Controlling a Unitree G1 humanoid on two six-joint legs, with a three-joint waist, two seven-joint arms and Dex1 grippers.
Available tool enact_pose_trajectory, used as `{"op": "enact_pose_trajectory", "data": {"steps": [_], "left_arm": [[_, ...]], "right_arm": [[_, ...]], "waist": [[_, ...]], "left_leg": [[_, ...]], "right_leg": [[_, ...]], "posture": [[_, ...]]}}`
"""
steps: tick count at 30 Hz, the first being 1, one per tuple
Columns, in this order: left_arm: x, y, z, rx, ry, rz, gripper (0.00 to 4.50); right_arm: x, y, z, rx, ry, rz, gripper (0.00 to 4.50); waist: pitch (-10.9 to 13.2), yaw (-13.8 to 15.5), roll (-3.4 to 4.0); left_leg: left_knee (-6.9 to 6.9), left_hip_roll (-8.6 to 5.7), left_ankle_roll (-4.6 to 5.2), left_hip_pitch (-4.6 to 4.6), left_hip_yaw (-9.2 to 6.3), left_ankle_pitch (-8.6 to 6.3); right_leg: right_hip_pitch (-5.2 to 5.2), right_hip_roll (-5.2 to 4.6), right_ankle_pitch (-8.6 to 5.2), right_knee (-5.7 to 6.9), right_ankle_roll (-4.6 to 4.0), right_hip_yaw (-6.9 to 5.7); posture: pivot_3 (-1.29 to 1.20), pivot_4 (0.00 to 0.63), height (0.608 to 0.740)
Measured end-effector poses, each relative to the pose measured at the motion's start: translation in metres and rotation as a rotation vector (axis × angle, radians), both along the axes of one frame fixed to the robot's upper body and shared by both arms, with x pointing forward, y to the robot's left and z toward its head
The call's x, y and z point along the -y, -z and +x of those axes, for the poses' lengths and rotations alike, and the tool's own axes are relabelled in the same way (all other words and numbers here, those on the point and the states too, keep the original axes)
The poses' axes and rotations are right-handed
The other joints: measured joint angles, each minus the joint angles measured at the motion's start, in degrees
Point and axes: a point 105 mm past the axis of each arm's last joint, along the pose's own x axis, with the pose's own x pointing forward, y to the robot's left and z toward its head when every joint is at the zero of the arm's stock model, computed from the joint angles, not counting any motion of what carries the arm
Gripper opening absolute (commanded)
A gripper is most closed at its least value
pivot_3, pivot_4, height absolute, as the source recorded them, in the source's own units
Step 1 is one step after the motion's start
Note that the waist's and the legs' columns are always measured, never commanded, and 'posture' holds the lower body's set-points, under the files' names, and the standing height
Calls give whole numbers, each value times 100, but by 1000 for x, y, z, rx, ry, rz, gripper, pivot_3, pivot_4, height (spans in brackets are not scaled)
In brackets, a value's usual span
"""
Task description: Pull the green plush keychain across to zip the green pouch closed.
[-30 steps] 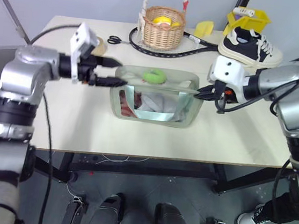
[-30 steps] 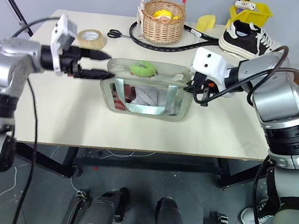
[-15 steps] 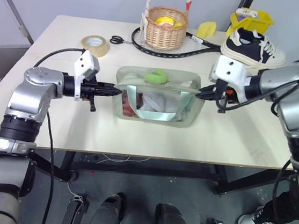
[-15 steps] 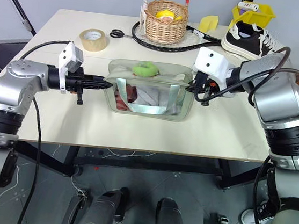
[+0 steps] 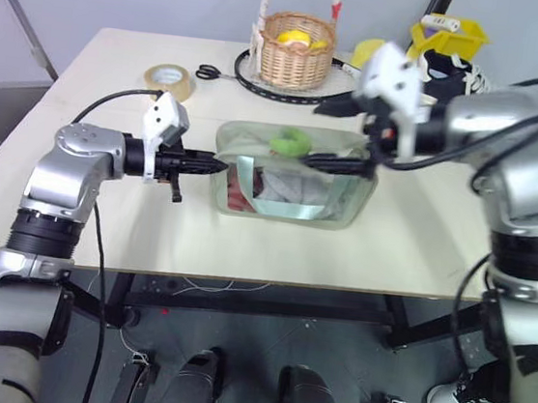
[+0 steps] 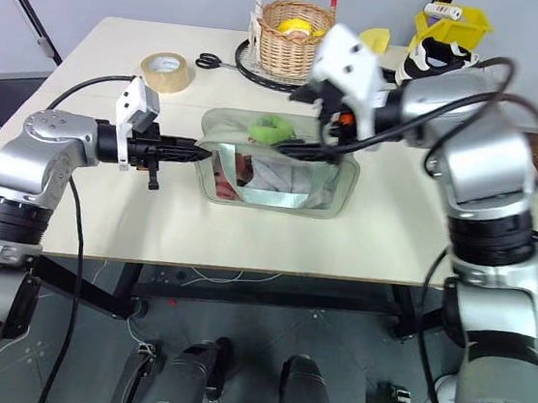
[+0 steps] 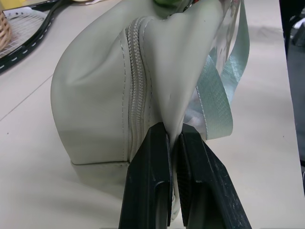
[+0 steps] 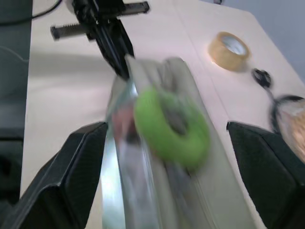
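The pale sage-green boxy fabric zip pouch with a clear plastic window sits mid-counter on the light beige counter, window side facing the robot, zip line running along the top. The small lime-green fuzzy ring-shaped plush keychain rests on top of the pouch, roughly mid-length, a bit toward the robot's left end.

Left gripper is at the pouch's left end, fingers fully closed w/ a fold of the end-panel fabric pinched between them, just beside the zip seam (clear in the left wrist view). Likely reason: it anchors that end so the pouch won't slide or bunch when the slider gets pulled, i.e. it gives counter-tension along the zip.

Right gripper hovers over the pouch top w/ fingers spread wide, one each side of the keychain; nothing held, and the blur makes it hard to say whether a finger brushes the plush or the fabric. Spread that wide, it looks set to close on the charm, the easiest handle on the slider.

Behind the pouch, well apart: a woven wicker basket, a roll of tan tape, a racket, a black-and-white sneaker and a yellow bin, none of them in the pull path.
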Motion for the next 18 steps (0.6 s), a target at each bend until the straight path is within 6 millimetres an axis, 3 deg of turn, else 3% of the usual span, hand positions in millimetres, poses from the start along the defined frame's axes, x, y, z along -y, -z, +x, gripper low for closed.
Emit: {"op": "enact_pose_trajectory", "data": {"steps": [2,6,7,10,12,14,17,18], "left_arm": [[0,0,0,-2,-1,0,0],[-1,0,0,-2,-2,1,0],[-1,0,0,-2,-3,1,0],[-1,-1,0,-2,-3,2,0],[-1,0,-1,-4,-2,0,0],[-2,0,-1,-5,-3,1,0],[-7,2,-3,-19,-15,-3,0],[-5,1,-4,-17,-8,-5,0]], "right_arm": [[-6,6,10,-21,40,-7,2274],[-3,-6,15,-19,88,18,224],[0,-10,16,-17,102,30,40],[15,-19,19,-45,165,97,40],[43,-28,23,-26,262,127,40],[88,-30,28,19,409,109,40],[176,-2,35,42,724,-22,40],[180,6,36,30,735,-34,40]], "waist": [[0,9,0],[0,4,0],[0,2,0],[0,0,0],[0,31,0],[-1,66,-3],[-1,94,-2],[0,60,0]], "left_leg": [[2,-2,0,-3,0,0],[-1,-4,0,-2,1,0],[-2,-4,0,-2,2,0],[-2,-4,0,-1,6,0],[-2,-4,0,-4,11,0],[-1,-6,0,-3,13,-1],[-6,-8,1,2,35,-2],[-8,-7,1,7,43,-2]], "right_leg": [[-1,0,0,0,0,0],[-1,0,0,0,0,-1],[-1,1,0,0,0,-1],[-1,2,0,2,0,-2],[1,1,0,-2,0,-4],[8,1,0,-11,0,-6],[5,-2,-1,-17,-1,2],[3,-2,-1,-16,-2,7]], "posture": [[0,150,724],[0,150,724],[0,150,724],[0,150,724],[0,150,724],[0,150,724],[0,150,724],[0,150,724]]}}
